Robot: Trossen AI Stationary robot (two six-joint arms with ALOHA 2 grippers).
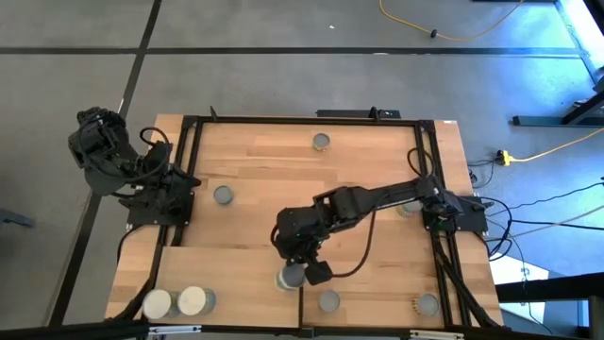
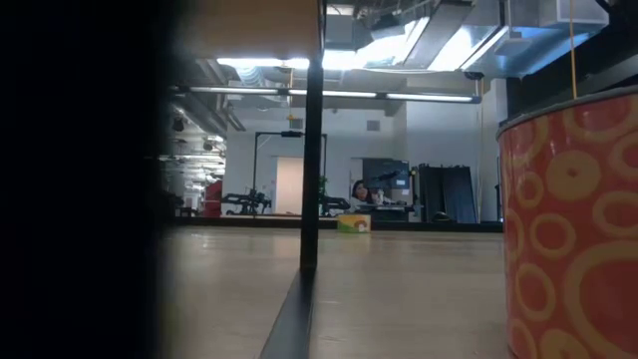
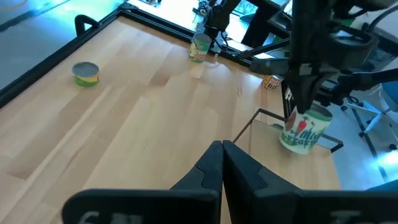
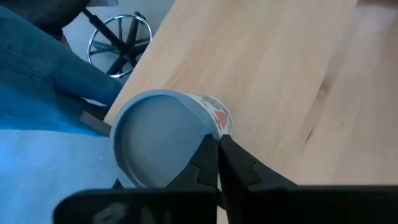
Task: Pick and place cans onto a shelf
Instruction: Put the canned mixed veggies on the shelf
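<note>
Ringed can, low view: red-orange metal can with pale yellow rings (image 2: 568,229) looms at the near right on the pale tabletop, right of the shelf's thin black upright edge (image 2: 312,140).
Right gripper, high view: right gripper (image 1: 304,267) hangs over a silver-topped can (image 1: 289,278) on the shelf, just left of the upright edge.
Shelf, high view: two small cans (image 1: 328,300) stand on the tabletop right of the edge, and two wider whitish-topped cans (image 1: 193,300) sit at the near left corner.
Tabletop, high view: five cans (image 1: 223,195) wait on the planked butcher-block tabletop (image 1: 283,170), one half hidden by the right arm.
Left gripper, left wrist view: left gripper (image 3: 222,165) waits at the far left, fingers pressed together.
Can, right wrist view: grey lid, white label with red print; it seems tilted. The right gripper's fingers look closed together, tips at the lid's rim rather than around the can.
Progress: roughly three shelved, five left, by my count.
</note>
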